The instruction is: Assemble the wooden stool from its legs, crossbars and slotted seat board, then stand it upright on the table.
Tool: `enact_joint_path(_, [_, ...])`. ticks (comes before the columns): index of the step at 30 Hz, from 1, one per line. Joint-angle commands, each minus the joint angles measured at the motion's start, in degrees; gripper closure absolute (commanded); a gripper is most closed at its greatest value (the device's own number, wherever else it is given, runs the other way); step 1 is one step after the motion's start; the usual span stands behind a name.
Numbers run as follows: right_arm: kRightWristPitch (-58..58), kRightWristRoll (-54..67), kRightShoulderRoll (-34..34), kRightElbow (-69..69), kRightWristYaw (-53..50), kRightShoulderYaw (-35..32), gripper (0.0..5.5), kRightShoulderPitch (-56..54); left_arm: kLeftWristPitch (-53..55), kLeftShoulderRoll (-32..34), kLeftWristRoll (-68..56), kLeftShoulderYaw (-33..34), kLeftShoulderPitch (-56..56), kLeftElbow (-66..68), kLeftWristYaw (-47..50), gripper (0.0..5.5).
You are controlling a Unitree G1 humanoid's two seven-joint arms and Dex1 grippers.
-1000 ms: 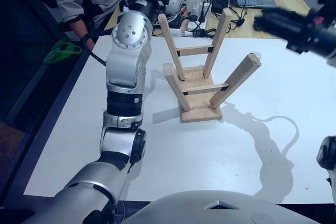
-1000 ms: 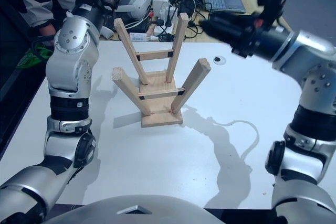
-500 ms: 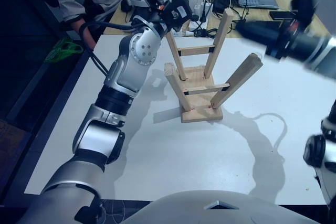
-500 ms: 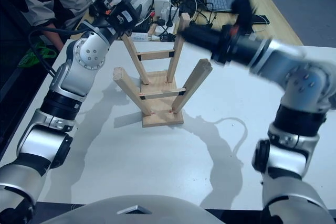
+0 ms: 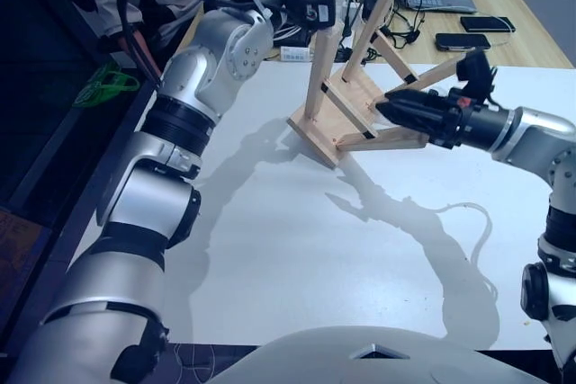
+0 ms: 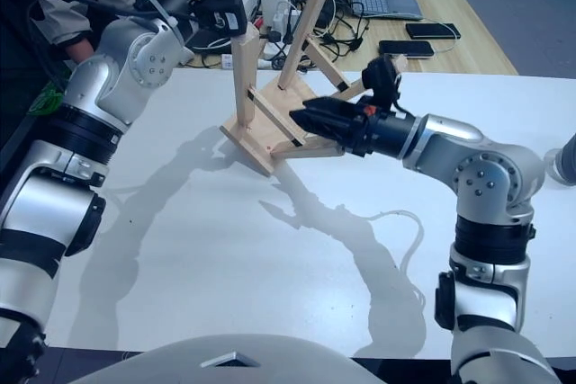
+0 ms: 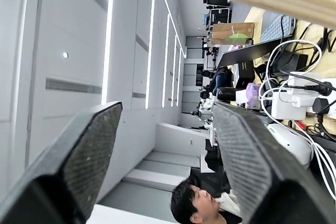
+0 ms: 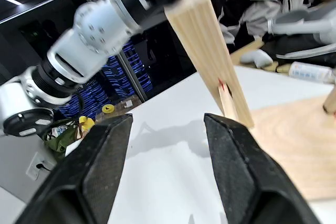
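Your stool (image 5: 324, 60) is now tilting on its seat edge, no longer sitting flat; left gripper (image 7: 165, 124) and right gripper (image 8: 167, 121) are both gaping empty, the right pointing at its underside.

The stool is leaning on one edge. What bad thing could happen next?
1. The stool balances on one edge of its seat on the table. Both the left tool and the right tool are open, so it could slip and topple.
2. Its legs point toward the cables behind the table. A hard push might knock it into them.
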Motion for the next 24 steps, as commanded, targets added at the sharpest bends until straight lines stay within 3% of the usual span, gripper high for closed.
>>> enact_joint_path(1, [0.4, 1.7, 0.7, 1.0, -1.4, -1.8, 2.96, -3.7, -2.2, -1.0, 0.6, -0.4, -2.8, 4.0, 0.5, 2.34])
enact_joint_path(5, [0.1, 1.8, 1.0, 2.8, -1.3, -2.0, 2.96, -6.7, -2.8, -1.7, 0.8, -0.3, -5.1, 7.4, 0.1, 2.34])
enact_joint_path(9, [-0.5, 1.8, 0.6, 4.6, -1.3, -3.0, 2.96, -8.6, -3.6, -0.8, 7.1, -4.4, -10.0, 11.5, 2.8, 2.34])
enact_joint_path(15, [-5.3, 3.2, 5.0, 15.4, -12.9, -12.4, 2.96, -18.3, -6.1, 0.8, 17.1, -11.4, -16.7, 19.1, 9.6, 2.34])
enact_joint_path(24, [-3.8, 1.9, 4.0, 12.3, -13.1, -9.7, 2.96, -14.3, -8.9, 1.5, 23.6, -17.9, -19.6, 24.1, 13.6, 2.34])
